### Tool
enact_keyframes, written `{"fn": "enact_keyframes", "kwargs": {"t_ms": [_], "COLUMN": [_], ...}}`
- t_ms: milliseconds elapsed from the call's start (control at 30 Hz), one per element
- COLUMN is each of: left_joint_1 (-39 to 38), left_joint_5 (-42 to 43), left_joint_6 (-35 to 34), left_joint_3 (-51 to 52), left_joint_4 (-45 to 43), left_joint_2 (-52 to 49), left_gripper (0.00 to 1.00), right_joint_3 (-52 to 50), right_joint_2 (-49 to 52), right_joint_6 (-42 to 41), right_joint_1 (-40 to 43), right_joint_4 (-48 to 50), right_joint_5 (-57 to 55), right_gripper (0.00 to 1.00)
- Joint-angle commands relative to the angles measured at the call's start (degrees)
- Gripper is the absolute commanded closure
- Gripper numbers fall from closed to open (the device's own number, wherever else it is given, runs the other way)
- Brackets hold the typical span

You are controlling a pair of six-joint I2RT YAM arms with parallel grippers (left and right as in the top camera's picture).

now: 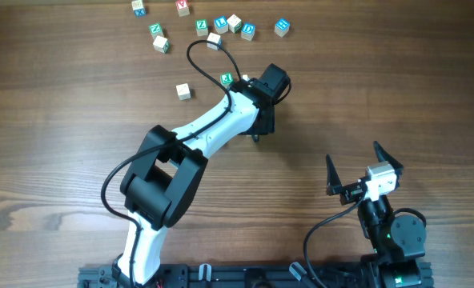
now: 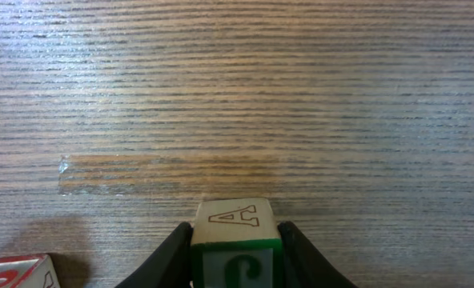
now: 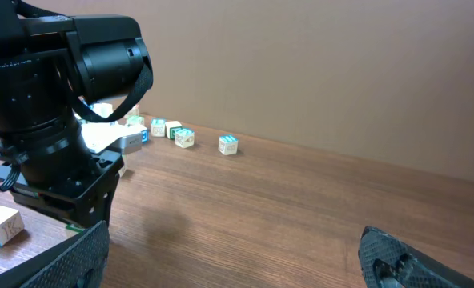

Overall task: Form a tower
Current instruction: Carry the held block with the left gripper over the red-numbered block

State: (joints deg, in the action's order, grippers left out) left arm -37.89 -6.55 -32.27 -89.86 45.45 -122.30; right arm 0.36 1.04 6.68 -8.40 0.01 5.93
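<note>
Toward one o'clock from centre, your left gripper [image 2: 235,240] is clamped on a cube [image 2: 233,218] marked A. No tower shows yet, though the arm [image 1: 213,124] may hide one. Loose cubes [image 1: 221,24] lie at twelve; right gripper [image 1: 354,154] gapes past three. Lift straight, set squarely.

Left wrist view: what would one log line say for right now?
left gripper: shut on letter-A cube | right gripper: open, empty | other cubes: loose on table
</note>
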Motion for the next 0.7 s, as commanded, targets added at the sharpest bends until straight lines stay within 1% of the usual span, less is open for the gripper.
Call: {"fn": "enact_keyframes", "kwargs": {"t_ms": [0,67,167,267,333,367,500,667], "left_joint_1": [-0.2,-0.3,-0.3,-0.3,-0.3,-0.2,-0.3,-0.3], "left_joint_5": [0.3,0.3,0.3,0.3,0.3,0.3,0.3,0.3], "left_joint_6": [-0.2,-0.2,-0.2,-0.2,-0.2,-0.2,-0.2,-0.2], "left_joint_3": [-0.2,-0.2,-0.2,-0.2,-0.2,-0.2,-0.2,-0.1], "left_joint_4": [-0.2,0.1,0.5,0.7,0.5,0.6,0.7,0.7], "left_joint_2": [1.4,1.4,1.4,1.4,1.4,1.4,1.4,0.9], "left_gripper": [0.68,0.63,0.59,0.60,0.67,0.67,0.64,0.65], "right_joint_3": [-0.1,-0.1,-0.1,-0.1,-0.1,-0.1,-0.1,-0.1], "right_joint_2": [-0.4,-0.4,-0.4,-0.4,-0.4,-0.4,-0.4,-0.4], "right_joint_6": [-0.7,-0.7,-0.7,-0.7,-0.7,-0.7,-0.7,-0.7], "right_joint_1": [0.3,0.3,0.3,0.3,0.3,0.3,0.3,0.3], "right_joint_4": [0.2,0.2,0.2,0.2,0.2,0.2,0.2,0.2], "right_joint_5": [-0.8,-0.8,-0.8,-0.8,-0.8,-0.8,-0.8,-0.8], "right_gripper": [0.00,0.00,0.00,0.00,0.00,0.00,0.00,0.00]}}
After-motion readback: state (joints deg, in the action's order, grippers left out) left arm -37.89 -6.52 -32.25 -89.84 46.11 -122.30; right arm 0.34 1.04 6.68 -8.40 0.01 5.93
